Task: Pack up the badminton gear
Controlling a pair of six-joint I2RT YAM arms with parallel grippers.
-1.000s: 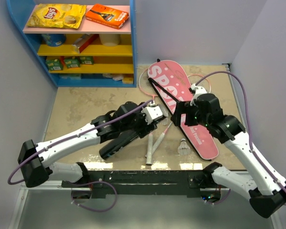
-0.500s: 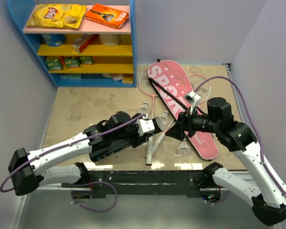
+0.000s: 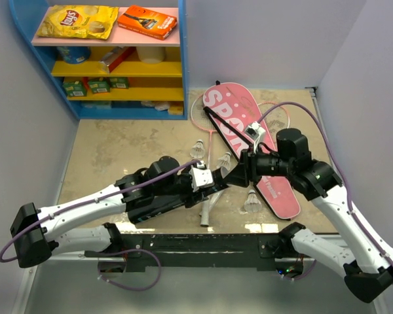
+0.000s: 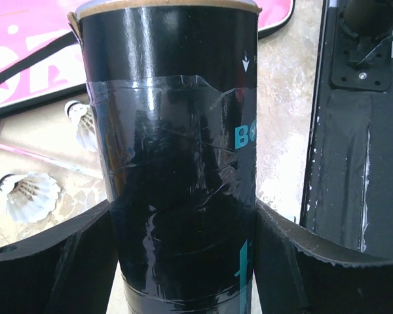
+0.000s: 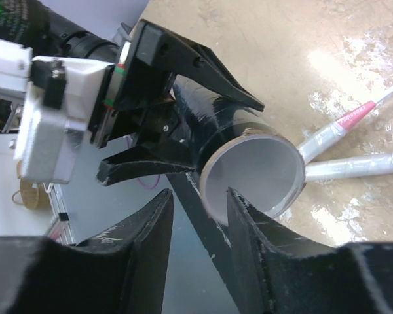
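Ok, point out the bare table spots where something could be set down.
Crowded: the middle, where the shuttlecocks, rackets, bag and tube meet. Widest free patch: the bare table between the shelf, the left wall and the left arm. Narrower: a strip between the racket heads and the right wall.

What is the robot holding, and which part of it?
The left tool grips the black tube by its sides, near the open end. Right tool: cannot tell.

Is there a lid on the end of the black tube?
No, the tube ends in an open ring with its pale inside showing.
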